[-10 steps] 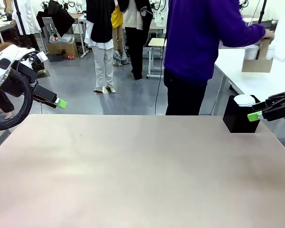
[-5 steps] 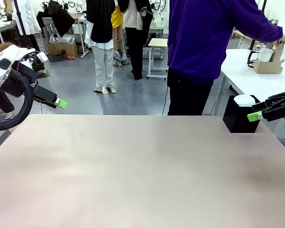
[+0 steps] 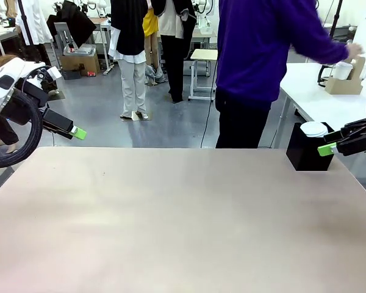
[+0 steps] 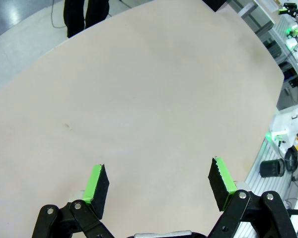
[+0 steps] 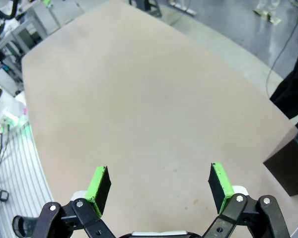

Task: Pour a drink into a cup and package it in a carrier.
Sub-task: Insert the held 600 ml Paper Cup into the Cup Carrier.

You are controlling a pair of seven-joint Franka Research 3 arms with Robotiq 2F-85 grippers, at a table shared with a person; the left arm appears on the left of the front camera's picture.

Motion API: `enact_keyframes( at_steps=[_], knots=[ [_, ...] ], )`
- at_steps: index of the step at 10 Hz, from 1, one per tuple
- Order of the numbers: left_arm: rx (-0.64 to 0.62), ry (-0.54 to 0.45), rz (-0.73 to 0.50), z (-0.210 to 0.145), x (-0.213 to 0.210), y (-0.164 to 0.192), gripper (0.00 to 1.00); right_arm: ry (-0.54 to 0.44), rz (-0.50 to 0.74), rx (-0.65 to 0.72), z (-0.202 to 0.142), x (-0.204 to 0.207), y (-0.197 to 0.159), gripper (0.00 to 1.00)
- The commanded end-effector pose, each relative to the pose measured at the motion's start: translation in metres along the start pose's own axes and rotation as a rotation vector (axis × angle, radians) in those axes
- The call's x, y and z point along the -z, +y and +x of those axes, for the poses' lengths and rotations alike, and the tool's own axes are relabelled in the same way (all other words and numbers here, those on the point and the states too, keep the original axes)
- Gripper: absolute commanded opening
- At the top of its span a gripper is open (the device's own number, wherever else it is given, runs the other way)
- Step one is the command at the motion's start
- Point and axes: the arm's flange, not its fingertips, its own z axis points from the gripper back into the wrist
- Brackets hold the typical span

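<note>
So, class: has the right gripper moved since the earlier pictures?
No. The right gripper hangs open at the same spot beside the black box, just below the white lids.

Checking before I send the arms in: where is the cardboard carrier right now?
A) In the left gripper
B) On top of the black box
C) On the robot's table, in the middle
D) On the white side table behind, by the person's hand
D: the carrier sits on the white side table, with the person's hand at it.

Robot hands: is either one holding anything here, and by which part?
Nothing is held. The left hand and right hand both stand open, with bare beige table between their green pads.
</note>
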Motion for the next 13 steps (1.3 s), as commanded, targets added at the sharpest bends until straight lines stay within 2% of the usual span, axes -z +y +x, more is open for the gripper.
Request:
enact_keyframes(
  at_steps=[1, 13],
  knots=[
    [-0.008, -0.009, -0.01, 0.0003, -0.0006, -0.0008, 1.0, 0.003, -0.003, 0.0, -0.0008, -0.0013, -0.0003, 1.0],
    [-0.008, -0.009, -0.01, 0.0003, -0.0006, -0.0008, 1.0, 0.003, -0.003, 0.0, -0.0008, -0.0013, -0.0003, 1.0]
  ],
)
